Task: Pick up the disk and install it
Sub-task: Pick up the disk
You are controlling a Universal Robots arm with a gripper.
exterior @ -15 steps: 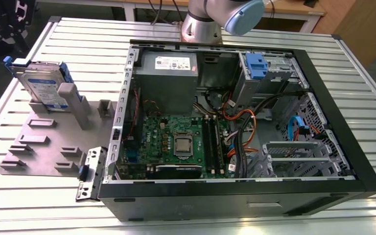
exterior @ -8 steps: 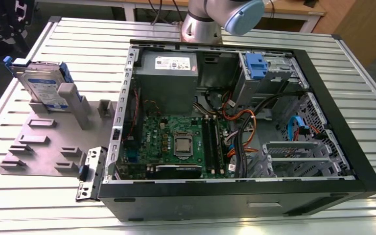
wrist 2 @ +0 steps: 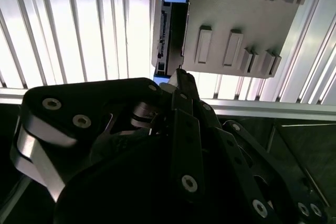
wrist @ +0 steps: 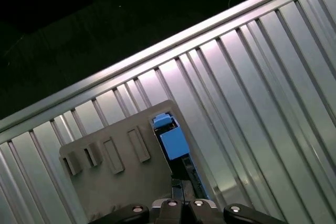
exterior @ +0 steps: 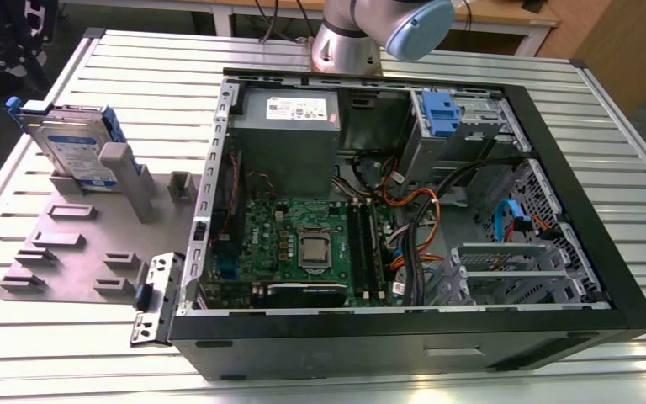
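1. The gripper (wrist 2: 179, 77) hangs above the table's edge, its tip in line with the disk below and apart from it. We cannot tell whether it is open or closed, and it carries nothing we can see.
2. The disk (wrist 2: 170, 35) stands on its short edge in a slot of the grey fixture plate (exterior: 76, 252). The plate lies near the table's (exterior: 592, 109) corner at the exterior view's left. In the exterior view the disk's labelled face (exterior: 76, 150) shows, with its blue carrier frame on top.
3. We judge the disk stiff and fairly heavy for its size, with smooth metal faces that could slip. It is likely sensitive to knocks.
4. The best hold seems to be across its thin dimension, on the two flat faces near the upper edge. That avoids the thin blue frame, which may flex.
5. Beyond it, the open computer case (exterior: 413, 345) fills the table's middle, and a blue tab (exterior: 441, 114) sits in its drive bay.
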